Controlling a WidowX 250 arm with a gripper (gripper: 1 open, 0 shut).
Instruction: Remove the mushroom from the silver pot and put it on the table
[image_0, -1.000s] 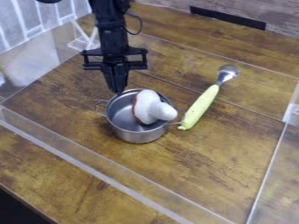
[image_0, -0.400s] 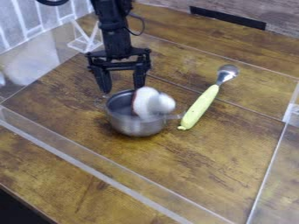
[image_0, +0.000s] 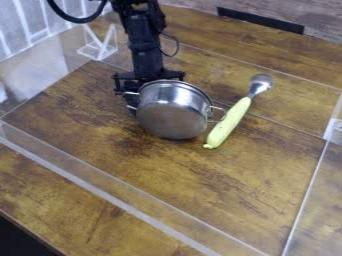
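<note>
The silver pot (image_0: 174, 112) is tipped up, with its shiny rounded outside facing the camera and its opening turned away. My gripper (image_0: 147, 88) comes straight down behind it at the pot's far left rim, its dark fingers (image_0: 127, 84) closed on that rim. The mushroom is hidden from view; I cannot tell whether it is still inside the pot. The table (image_0: 120, 160) is a dark brown plank top, and the pot's lower edge is at or just above it.
A silver spoon with a yellow-green handle (image_0: 229, 119) lies just right of the pot, its bowl pointing to the back. Clear acrylic walls (image_0: 80, 170) run along the table's edges. A white rack (image_0: 91, 42) stands at the back left.
The gripper opened, dropped to the pot's far rim and closed on it. The pot went from standing upright to tipped over away from the camera. The mushroom, seen in the pot before, no longer shows.
</note>
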